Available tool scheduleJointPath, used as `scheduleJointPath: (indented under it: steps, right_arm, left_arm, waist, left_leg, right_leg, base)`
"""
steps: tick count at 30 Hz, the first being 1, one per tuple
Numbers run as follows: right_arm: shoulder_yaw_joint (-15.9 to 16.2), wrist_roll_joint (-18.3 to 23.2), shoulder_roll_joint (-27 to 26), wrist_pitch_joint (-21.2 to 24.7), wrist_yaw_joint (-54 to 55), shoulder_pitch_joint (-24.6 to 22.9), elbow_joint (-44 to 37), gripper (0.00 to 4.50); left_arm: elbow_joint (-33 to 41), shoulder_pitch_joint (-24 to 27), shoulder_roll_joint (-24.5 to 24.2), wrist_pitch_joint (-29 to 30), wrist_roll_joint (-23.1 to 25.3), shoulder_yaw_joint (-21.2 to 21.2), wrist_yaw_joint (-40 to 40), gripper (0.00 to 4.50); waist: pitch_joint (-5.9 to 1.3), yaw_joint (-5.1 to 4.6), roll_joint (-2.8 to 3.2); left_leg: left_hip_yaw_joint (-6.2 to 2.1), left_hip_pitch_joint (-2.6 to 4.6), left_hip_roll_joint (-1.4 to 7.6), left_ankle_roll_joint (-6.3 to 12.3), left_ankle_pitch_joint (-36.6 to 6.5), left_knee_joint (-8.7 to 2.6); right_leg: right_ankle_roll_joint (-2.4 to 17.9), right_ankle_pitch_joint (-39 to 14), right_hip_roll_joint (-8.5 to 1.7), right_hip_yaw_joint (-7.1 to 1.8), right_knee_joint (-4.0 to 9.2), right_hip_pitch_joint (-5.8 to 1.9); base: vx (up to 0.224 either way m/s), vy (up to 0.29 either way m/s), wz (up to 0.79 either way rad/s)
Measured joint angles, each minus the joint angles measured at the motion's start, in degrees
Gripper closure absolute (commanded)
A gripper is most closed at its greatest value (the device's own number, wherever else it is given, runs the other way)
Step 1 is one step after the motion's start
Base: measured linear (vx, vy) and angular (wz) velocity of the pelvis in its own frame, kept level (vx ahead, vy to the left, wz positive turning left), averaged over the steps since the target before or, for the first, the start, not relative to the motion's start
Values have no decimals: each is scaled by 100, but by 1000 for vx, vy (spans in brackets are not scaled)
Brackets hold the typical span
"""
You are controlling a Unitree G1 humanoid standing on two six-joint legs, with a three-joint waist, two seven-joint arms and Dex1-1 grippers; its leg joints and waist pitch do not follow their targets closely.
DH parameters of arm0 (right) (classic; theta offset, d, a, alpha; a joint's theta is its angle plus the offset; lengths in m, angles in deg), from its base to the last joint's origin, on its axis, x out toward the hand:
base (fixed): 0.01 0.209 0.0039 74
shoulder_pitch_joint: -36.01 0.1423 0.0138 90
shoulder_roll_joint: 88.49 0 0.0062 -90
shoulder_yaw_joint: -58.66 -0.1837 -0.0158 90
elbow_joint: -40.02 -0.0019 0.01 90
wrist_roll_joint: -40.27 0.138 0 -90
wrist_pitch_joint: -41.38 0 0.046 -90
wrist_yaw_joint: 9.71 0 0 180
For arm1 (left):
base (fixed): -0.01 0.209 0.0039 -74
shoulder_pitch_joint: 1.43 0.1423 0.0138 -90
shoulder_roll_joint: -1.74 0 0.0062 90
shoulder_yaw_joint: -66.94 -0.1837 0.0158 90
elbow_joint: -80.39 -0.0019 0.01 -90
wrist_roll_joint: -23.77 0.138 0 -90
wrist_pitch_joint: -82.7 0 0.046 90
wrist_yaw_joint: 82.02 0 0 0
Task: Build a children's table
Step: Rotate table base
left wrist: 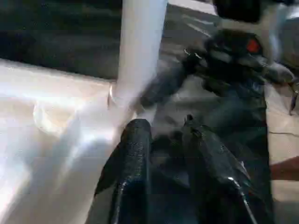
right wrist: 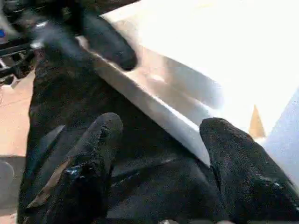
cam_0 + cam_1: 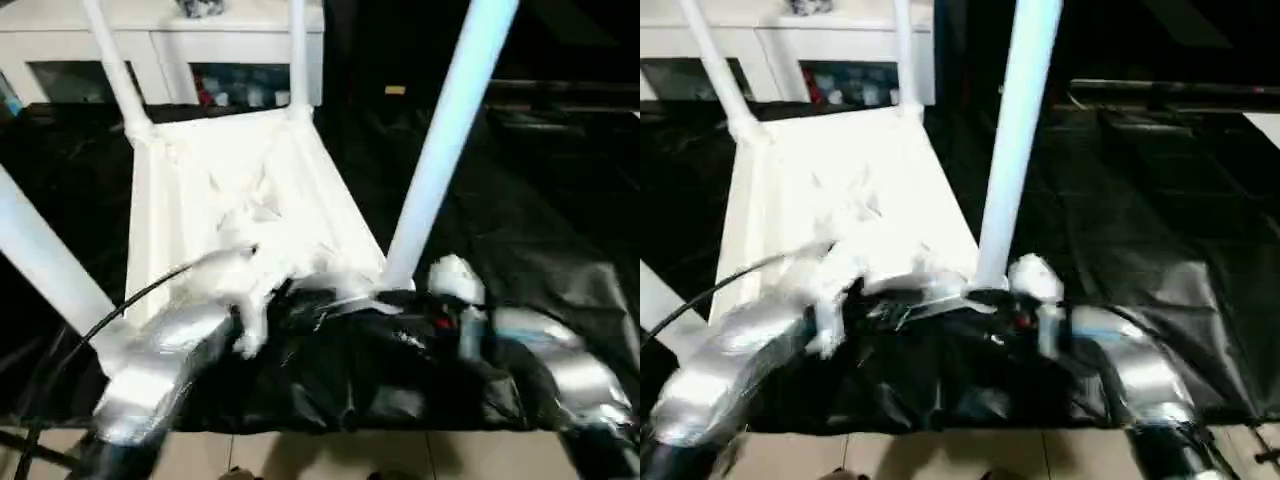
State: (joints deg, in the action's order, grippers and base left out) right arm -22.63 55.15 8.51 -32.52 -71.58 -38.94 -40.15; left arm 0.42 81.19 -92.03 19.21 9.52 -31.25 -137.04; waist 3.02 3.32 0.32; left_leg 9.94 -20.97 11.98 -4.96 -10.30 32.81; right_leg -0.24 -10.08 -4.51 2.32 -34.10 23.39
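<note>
- Fingers (image 2: 233,154) of the right gripper (image 2: 161,140) stand wide apart with nothing between them, poised over the black sheet (image 3: 520,250) just off the near rim of the table (image 3: 230,180).
- Left gripper (image 1: 166,135): its two fingers are slightly parted and hold nothing; they point at the foot of the near leg (image 3: 445,140), close to it but not clamped on it.
- Table lies upside down on the black sheet, ribbed underside up, with four legs standing in its corners: two at the far corners, one at the near right corner, and one passing out of the head view's left edge (image 3: 45,265).
- Risk, as I judge it: both grippers crowd the same near corner, so a careless swing of either could knock the near leg askew if it is not fully seated; whether it is seated the pictures do not tell.
- Risk: the left arm's cable (image 3: 110,310) runs across the table's near left side and could snag on the leg there.
- Risk: the sheet is wrinkled and loose at the near edge; a finger dragging it could shift the table.
- Room: open sheet lies to the right of the table; the cabinet (image 3: 60,50) closes the far side, and the sheet's near edge gives onto floor (image 3: 400,455).
</note>
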Motion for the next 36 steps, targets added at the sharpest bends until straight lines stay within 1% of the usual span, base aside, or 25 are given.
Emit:
scheduleJointPath:
  steps: [2, 3, 4, 6, 7, 8, 10, 11, 12, 15, 17, 18, 19, 21, 23, 24, 26, 27, 28, 29, 31, 33, 34, 35, 36]
  right_arm:
    - [41, -121, -144, -101, 157, 176, 224, 142]
    - [65, -220, -247, -191, 319, 320, 463, 142]
    - [61, -259, -276, -253, 457, 366, 590, 142]
    - [40, -474, -414, -407, 883, 623, 1025, 142]
    - [31, -546, -458, -448, 1050, 741, 1195, 142]
    - [14, -605, -517, -500, 1229, 862, 1372, 142]
    - [-78, -668, -603, -568, 1640, 1125, 1786, 142]
    - [-154, -685, -603, -577, 1783, 1182, 1900, 142]
    - [-194, -737, -652, -652, 1987, 1288, 2097, 142]
    - [-258, -896, -760, -829, 2471, 1560, 2607, 142]
    - [-314, -977, -805, -955, 2832, 1756, 2981, 142]
    - [-374, -1026, -848, -1067, 3148, 1941, 3325, 142]
    - [-425, -1053, -853, -1122, 3377, 2055, 3509, 142]
    - [-585, -1093, -845, -1203, 3829, 2253, 3844, 142]
    - [-762, -1066, -815, -1266, 3912, 2277, 3902, 142]
    - [-816, -1044, -812, -1270, 3858, 2261, 3890, 142]
    - [-814, -1028, -801, -1260, 3678, 2146, 3751, 142]
    - [-774, -1032, -797, -1266, 3578, 2035, 3704, 142]
    - [-734, -1043, -788, -1276, 3552, 1963, 3699, 142]
    - [-698, -1047, -793, -1304, 3549, 1898, 3698, 142]
    - [-691, -1090, -745, -1398, 3662, 1760, 3553, 142]
    - [-696, -1127, -696, -1378, 3784, 1645, 3434, 142]
    - [-707, -1151, -649, -1340, 3813, 1558, 3345, 142]
    - [-714, -1178, -619, -1280, 3834, 1495, 3273, 142]
    - [-717, -1225, -589, -1217, 3844, 1401, 3164, 142]
  left_arm:
    - [422, 481, -278, 246, -224, 165, -86, 270]
    - [676, 758, -414, 417, -358, 305, -112, 251]
    - [782, 875, -495, 505, -421, 350, -144, 251]
    - [1120, 1154, -701, 769, -574, 482, -180, 239]
    - [1246, 1268, -775, 852, -626, 547, -201, 239]
    - [1394, 1433, -887, 889, -661, 619, -227, 215]
    - [1678, 1881, -1155, 993, -795, 873, -270, 203]
    - [1740, 2014, -1239, 1039, -821, 968, -298, 201]
    - [1859, 2256, -1360, 1075, -868, 1144, -344, 177]
    - [1996, 2687, -1684, 1104, -950, 1459, -470, 164]
    - [2063, 2865, -1823, 1134, -1015, 1641, -567, 149]
    - [2086, 2990, -1875, 1128, -1060, 1783, -611, 132]
    - [2085, 3018, -1902, 1124, -1074, 1876, -613, 132]
    - [2049, 3001, -1910, 1031, -1077, 2095, -594, 121]
    - [1813, 2811, -1862, 722, -1057, 2253, -513, 101]
    - [1645, 2624, -1802, 534, -1040, 2357, -438, 90]
    - [1431, 2240, -1638, 225, -1042, 2420, -331, 82]
    - [1289, 1936, -1463, 63, -1100, 2416, -273, 72]
    - [1205, 1689, -1302, -4, -1190, 2411, -228, 72]
    - [1187, 1530, -1212, -44, -1278, 2390, -207, 46]
    - [1111, 1052, -941, -38, -1480, 2189, -209, 41]
    - [1066, 807, -805, -65, -1536, 1911, -229, 37]
    - [965, 711, -737, -87, -1529, 1798, -240, 18]
    - [853, 644, -662, -121, -1519, 1714, -244, 18]
    - [715, 567, -582, -172, -1498, 1599, -251, 8]
  waist:
    - [-4, -17, -15]
    - [2, -29, -34]
    - [3, -16, -43]
    - [3, 3, -66]
    - [2, 12, -68]
    - [1, 7, -74]
    - [0, 5, -88]
    - [1, 21, -98]
    - [-1, 15, -113]
    - [-10, 9, -134]
    - [-12, 12, -137]
    - [-12, 8, -137]
    - [-12, 19, -137]
    - [-16, 37, -143]
    - [-19, 52, -153]
    - [-25, 49, -173]
    - [-35, 45, -204]
    - [-46, 44, -223]
    - [-48, 44, -228]
    - [-47, 30, -229]
    - [-45, 29, -218]
    - [-47, 12, -213]
    - [-43, 5, -205]
    - [-41, 2, -191]
    - [-38, 1, -181]
  left_leg:
    - [-1, -2, 2, -1, 0, 0]
    - [0, 0, 2, -1, 0, 0]
    - [-4, -1, 2, -2, 0, 4]
    - [-4, 7, 1, -3, 0, 9]
    - [-2, 6, 0, -3, 1, 11]
    - [0, 6, 0, -3, 1, 13]
    - [-2, 3, 0, -3, 1, 20]
    - [-3, 1, 0, -3, 1, 23]
    - [-3, 0, 0, -3, 1, 23]
    - [-5, 1, 0, -4, 0, 25]
    - [-6, 0, -1, -4, 0, 29]
    - [-5, 0, -2, -4, 0, 33]
    - [-5, -3, -2, -4, 0, 37]
    - [-4, -3, -2, -4, 0, 40]
    - [-4, -4, -3, -4, 0, 40]
    - [-5, -3, -3, -4, 0, 40]
    - [-8, -3, -2, -5, 1, 40]
    - [-9, 0, -2, -7, 3, 46]
    - [-11, -3, -2, -9, 4, 63]
    - [-11, -5, -2, -9, 4, 83]
    - [-8, -5, -2, -9, 4, 100]
    - [-6, -4, -4, -9, 3, 107]
    - [-6, -4, -5, -9, 3, 107]
    - [-6, -5, -6, -9, 3, 107]
    - [-7, -4, -5, -9, 3, 106]
  right_leg:
    - [0, 0, 3, 0, -2, -1]
    - [0, 0, 2, -1, -5, 1]
    - [2, 1, 3, 1, -6, 3]
    - [3, 2, 3, -2, -7, 3]
    - [4, 3, 3, -7, -7, 2]
    - [4, 3, 3, -10, -8, 0]
    - [-7, -4, 2, -10, -9, -1]
    - [-17, -10, 2, -10, -9, -1]
    - [-20, -11, 2, -11, -12, -3]
    - [-21, -12, 3, -10, -15, -3]
    - [-22, -12, 3, -12, -16, -4]
    - [-22, -12, 3, -15, -19, -3]
    - [-22, -12, 3, -15, -23, -3]
    - [-24, -13, 3, -22, -32, -9]
    - [-25, -14, 4, -23, -37, -15]
    - [-25, -14, 7, -22, -41, -16]
    - [-25, -14, 8, -18, -51, -16]
    - [-22, -13, 9, -19, -61, -16]
    - [-14, -7, 9, -20, -71, -16]
    - [-15, -9, 9, -21, -84, -15]
    - [-16, -9, 4, -27, -89, -16]
    - [-16, -9, 4, -31, -91, -18]
    - [-16, -9, 4, -31, -92, -18]
    - [-16, -8, 4, -30, -92, -17]
    - [-16, -9, 6, -28, -94, -17]
  base:
    - [0, 0, 0]
    - [0, 0, 0]
    - [0, 0, 0]
    - [0, 0, 0]
    - [0, 0, 0]
    - [0, 0, 0]
    - [0, 0, 0]
    - [0, 0, 0]
    - [0, 0, 0]
    - [0, 0, 0]
    - [0, 0, 0]
    - [0, 0, 0]
    - [0, 0, 0]
    - [0, 0, 0]
    - [0, 0, 0]
    - [0, 0, 0]
    - [0, 0, 0]
    - [0, 0, 0]
    - [0, 0, 0]
    - [0, 0, 0]
    - [0, 0, 0]
    - [0, 0, 0]
    - [0, 0, 0]
    - [0, 0, 0]
    - [0, 0, 0]
